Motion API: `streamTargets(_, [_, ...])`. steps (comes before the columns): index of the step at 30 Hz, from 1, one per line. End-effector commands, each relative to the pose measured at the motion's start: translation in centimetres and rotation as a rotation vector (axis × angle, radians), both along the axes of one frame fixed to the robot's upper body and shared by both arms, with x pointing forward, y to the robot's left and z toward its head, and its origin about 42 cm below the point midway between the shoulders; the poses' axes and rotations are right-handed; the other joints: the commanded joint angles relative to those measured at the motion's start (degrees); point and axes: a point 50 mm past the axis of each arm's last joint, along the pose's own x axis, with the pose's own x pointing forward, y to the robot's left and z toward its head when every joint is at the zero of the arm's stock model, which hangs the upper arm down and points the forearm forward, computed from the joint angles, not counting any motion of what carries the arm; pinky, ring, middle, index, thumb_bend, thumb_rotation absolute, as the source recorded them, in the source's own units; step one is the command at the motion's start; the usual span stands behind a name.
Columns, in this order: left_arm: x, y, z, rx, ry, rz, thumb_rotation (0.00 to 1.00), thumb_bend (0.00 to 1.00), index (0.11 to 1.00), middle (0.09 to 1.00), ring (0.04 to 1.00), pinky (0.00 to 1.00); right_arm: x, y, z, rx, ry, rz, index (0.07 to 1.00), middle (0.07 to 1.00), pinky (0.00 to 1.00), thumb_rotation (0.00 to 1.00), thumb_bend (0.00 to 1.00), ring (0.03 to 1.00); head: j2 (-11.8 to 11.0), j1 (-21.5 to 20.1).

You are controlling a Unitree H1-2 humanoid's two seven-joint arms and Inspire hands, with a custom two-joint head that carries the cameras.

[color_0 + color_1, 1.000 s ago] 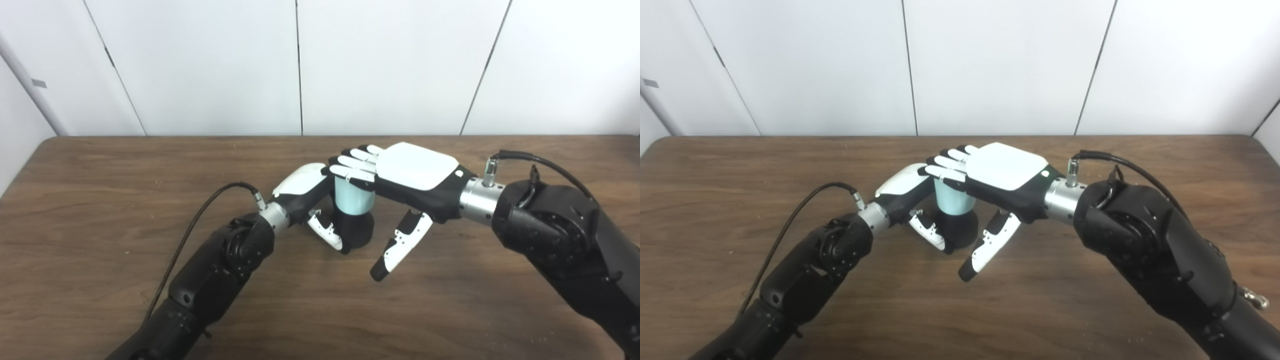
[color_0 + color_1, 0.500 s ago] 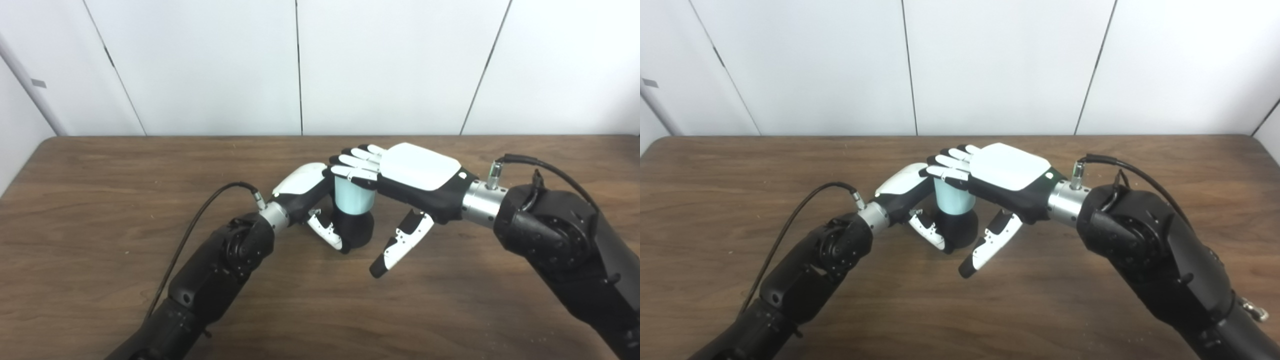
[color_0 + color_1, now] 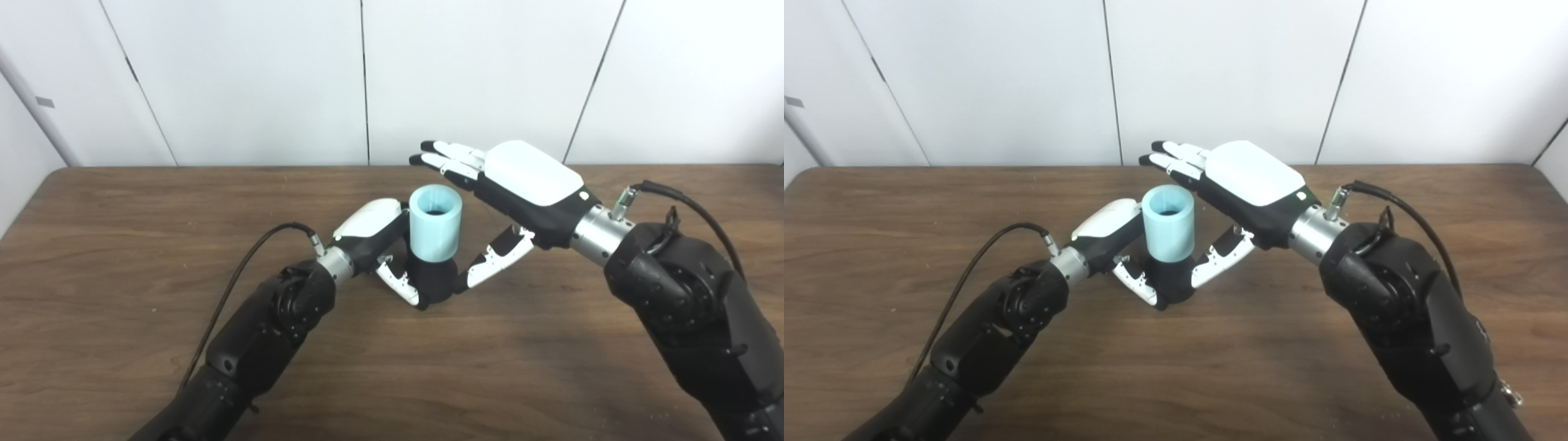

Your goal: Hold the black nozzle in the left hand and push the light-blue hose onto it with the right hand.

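The black nozzle (image 3: 433,282) stands upright on the brown table (image 3: 122,245) near its middle. A short light-blue hose (image 3: 434,222) sits on top of it, its open end facing up. My left hand (image 3: 380,236) is wrapped around the nozzle's base from the left, thumb in front. My right hand (image 3: 511,184) hovers above and to the right of the hose, fingers stretched flat and apart, touching nothing; its thumb hangs down beside the nozzle's right side.
Only the wooden table and the white panelled wall (image 3: 478,73) behind it are in view. Black cables run from both wrists. Bare table surface lies left, right and in front of the hands.
My right hand has lifted off the top of the hose and drawn back up and to the right, uncovering its open end. The left hand and nozzle stayed put.
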Motion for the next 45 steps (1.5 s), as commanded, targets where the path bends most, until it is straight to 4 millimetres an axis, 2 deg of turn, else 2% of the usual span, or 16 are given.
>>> streamTargets(1, [0.0,0.7,-1.3,0.064,0.058,0.009,0.0,0.53,0.48,0.492,0.606,1.0,0.3,-0.3,2.0,0.021,-0.066,-0.001,0.968,1.0,0.86,0.39,0.73,0.968,0.03,0.02])
streamTargets(13, [0.0,0.6,-1.4,0.067,0.061,0.008,0.0,0.53,0.482,0.487,0.6,1.0,0.3,-0.9,1.9,0.02,-0.053,-0.023,0.974,1.0,0.89,0.4,0.79,0.973,0.0,0.02])
streamTargets(15, [-0.1,0.6,-1.4,0.064,0.065,0.009,0.0,0.53,0.482,0.487,0.6,1.0,0.4,-1.3,1.5,0.057,0.008,-0.062,0.988,1.0,0.88,0.37,0.79,0.973,0.05,0.04])
streamTargets(20, [-0.2,0.7,-1.8,0.06,0.078,0.01,0.0,0.53,0.484,0.485,0.6,1.0,-0.1,-2.3,-0.4,0.231,0.201,-0.209,0.992,1.0,0.86,0.21,0.81,0.959,-0.12,0.02])
streamTargets(26, [-0.1,0.8,-1.8,0.055,0.099,0.022,0.0,0.53,0.48,0.493,0.605,1.0,-0.4,-3.7,-2.1,0.354,0.253,-0.295,0.994,1.0,0.87,0.16,0.82,0.96,-0.24,0.08])
streamTargets(28, [-0.1,0.8,-1.7,0.053,0.113,0.027,0.0,0.52,0.497,0.489,0.655,1.0,-0.2,-4.3,-2.8,0.421,0.276,-0.33,0.995,1.0,0.86,0.16,0.82,0.966,-0.35,0.04])
streamTargets(29, [-0.1,0.7,-1.7,0.054,0.116,0.027,0.05,0.7,0.573,0.561,0.683,1.0,-0.2,-4.4,-3.0,0.441,0.282,-0.339,0.996,1.0,0.85,0.16,0.82,0.967,-0.35,0.04])
streamTargets(30, [-0.1,0.8,-1.7,0.056,0.12,0.028,0.07,0.79,0.613,0.598,0.697,1.0,-0.2,-4.7,-3.6,0.477,0.29,-0.361,0.996,1.0,0.85,0.16,0.82,0.968,-0.35,0.04])
streamTargets(31, [0.0,0.8,-1.7,0.058,0.122,0.029,0.13,0.9,0.733,0.734,0.779,1.0,-0.2,-4.9,-3.9,0.5,0.294,-0.376,0.997,1.0,0.83,0.16,0.82,0.963,-0.35,0.04])
streamTargets(33, [0.0,0.9,-1.7,0.059,0.125,0.03,0.17,0.97,0.809,0.822,0.836,1.0,-0.2,-5.2,-4.5,0.532,0.3,-0.395,0.998,1.0,0.82,0.17,0.82,0.96,-0.35,0.04])
streamTargets(39, [-0.1,1.5,-1.6,0.067,0.111,0.035,0.26,1.0,0.92,0.946,0.979,1.0,-0.7,-6.0,-7.2,0.612,0.325,-0.437,0.999,1.0,0.81,0.15,0.82,0.955,-0.38,0.46])
streamTargets(45, [0.0,2.3,-1.9,0.102,0.11,0.056,0.33,1.0,0.995,0.999,1.0,1.0,-1.4,-6.3,-8.1,0.634,0.344,-0.452,0.999,1.0,0.79,0.12,0.81,0.953,-0.28,0.34])
